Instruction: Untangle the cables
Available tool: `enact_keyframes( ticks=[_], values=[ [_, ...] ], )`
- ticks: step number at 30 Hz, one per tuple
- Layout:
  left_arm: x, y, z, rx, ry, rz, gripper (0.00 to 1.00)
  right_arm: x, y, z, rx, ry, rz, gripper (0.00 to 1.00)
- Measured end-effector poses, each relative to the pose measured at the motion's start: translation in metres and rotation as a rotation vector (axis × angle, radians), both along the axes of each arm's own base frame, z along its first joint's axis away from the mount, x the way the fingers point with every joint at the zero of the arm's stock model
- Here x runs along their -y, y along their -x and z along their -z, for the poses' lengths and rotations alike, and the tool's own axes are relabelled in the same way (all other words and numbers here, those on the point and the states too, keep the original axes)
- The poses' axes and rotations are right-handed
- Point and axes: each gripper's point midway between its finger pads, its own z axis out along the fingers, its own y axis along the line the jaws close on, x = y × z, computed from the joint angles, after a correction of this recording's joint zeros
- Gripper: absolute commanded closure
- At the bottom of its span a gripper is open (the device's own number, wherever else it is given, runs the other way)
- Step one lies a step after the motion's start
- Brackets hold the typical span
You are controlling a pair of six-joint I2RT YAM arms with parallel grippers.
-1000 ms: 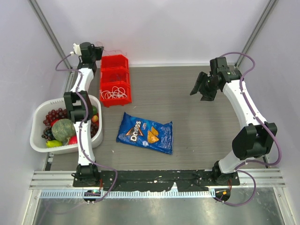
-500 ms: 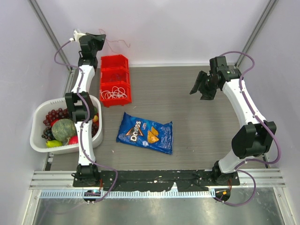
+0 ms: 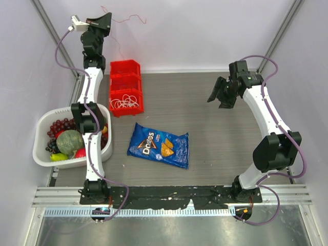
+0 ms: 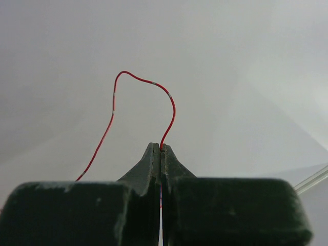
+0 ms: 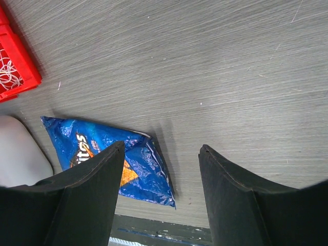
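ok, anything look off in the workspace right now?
Only the thin red cable: the left gripper, shut on it, holds it high above the table, and its loose end seems to dangle toward the red plastic bin holding the looped white cables. The blue chip bag lies flat, unspilled.

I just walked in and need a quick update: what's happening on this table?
The left gripper, high above the far left corner, is shut on a thin red cable that seems to trail down toward the red bins. White cables lie coiled in the nearest bin. The right gripper hangs open over the table, holding nothing. A blue chip bag lies mid-table.
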Motion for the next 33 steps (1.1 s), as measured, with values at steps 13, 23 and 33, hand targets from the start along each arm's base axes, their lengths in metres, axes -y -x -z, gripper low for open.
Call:
enact_keyframes(
  ticks=[13, 23, 33],
  values=[
    [-0.005, 0.010, -0.026, 0.089, 0.056, -0.005, 1.00, 0.000, -0.001, 0.003, -0.008, 0.001, 0.000, 0.35],
    [-0.006, 0.008, -0.019, 0.122, 0.112, 0.013, 1.00, -0.001, -0.001, 0.004, -0.011, -0.001, -0.001, 0.35],
    [0.006, -0.034, 0.104, -0.056, 0.103, 0.075, 1.00, -0.003, -0.002, 0.003, -0.006, -0.014, -0.008, 0.35]
  ],
)
